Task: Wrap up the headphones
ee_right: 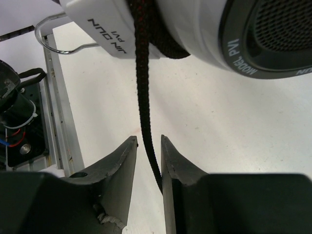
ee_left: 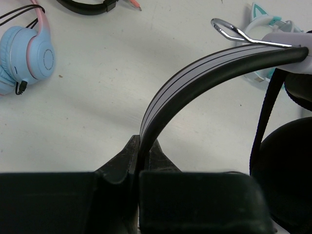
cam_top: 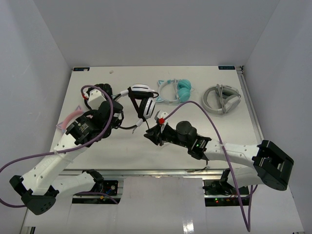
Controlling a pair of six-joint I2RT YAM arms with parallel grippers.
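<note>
The white headphones (cam_top: pixel 141 92) with black trim are lifted at the middle of the table. My left gripper (cam_top: pixel 118 109) is shut on their headband (ee_left: pixel 195 73), which runs out from between the jaws (ee_left: pixel 141 151) in the left wrist view. My right gripper (cam_top: pixel 147 135) sits just in front of the headphones. In the right wrist view its jaws (ee_right: pixel 149 146) stand a little apart, with the black braided cable (ee_right: pixel 144 83) running down between them, against the right finger. A white ear cup (ee_right: pixel 234 34) with a black ring hangs just above. The curved headband lies between the grippers.
Teal cat-ear headphones (cam_top: pixel 176 90) and grey-and-white headphones (cam_top: pixel 222 99) lie at the back right. Small black headphones (cam_top: pixel 100 90) lie at the back left, and pink-and-blue headphones (ee_left: pixel 29 56) lie at the left edge. The table's front rail (ee_right: pixel 53 122) is well clear of my right gripper.
</note>
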